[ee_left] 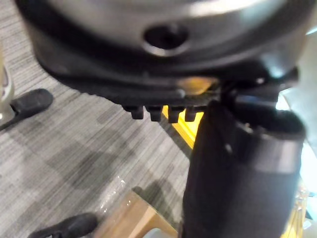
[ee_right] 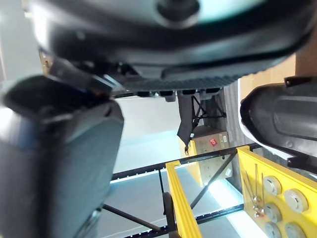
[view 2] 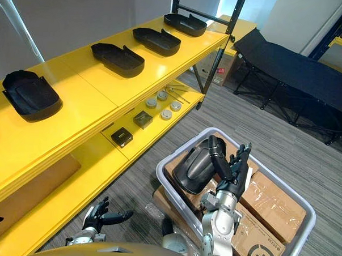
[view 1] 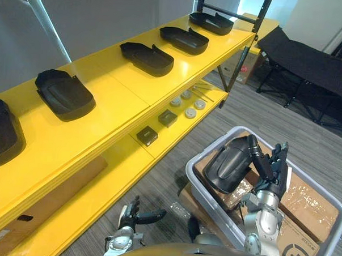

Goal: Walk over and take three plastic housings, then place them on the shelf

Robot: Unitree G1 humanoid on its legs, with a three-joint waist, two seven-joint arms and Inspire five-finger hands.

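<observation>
Yellow shelf (view 1: 103, 111) runs across the left eye view, with 5 black plastic housings (view 1: 147, 58) in a row on its top level, well apart from each other, the nearest cut by the picture's edge. On the lower level sit 2 small dark blocks (view 1: 147, 136) and a cluster of round metal discs (view 1: 186, 103). A grey bin (view 1: 210, 206) stands on the carpet (view 1: 257, 109) beside the shelf and holds cardboard boxes (view 1: 309, 202). A 6th housing (view 1: 226, 164) leans on them inside it. The right hand (view 1: 271, 169) stands upright just beside this housing, its fingers straight and spread and grasping nothing. Its thumb overlaps the housing's edge here, and contact cannot be told. The left hand (view 1: 134, 216) hangs low near the floor, fingers loosely relaxed, thumb stuck out, empty. A black cot (view 1: 310, 63) stands further off.

The right eye view gives the same layout, with 4 of the shelf's housings in frame and the 6th housing in the bin against the right hand.

In the left wrist view, the left hand's thumb and fingertips hang over the carpet with nothing between them, a strip of the shelf beyond.

In the right wrist view, the thumb stands apart from the row of fingers with nothing held between. The 6th housing, the shelf and the discs show past them.
</observation>
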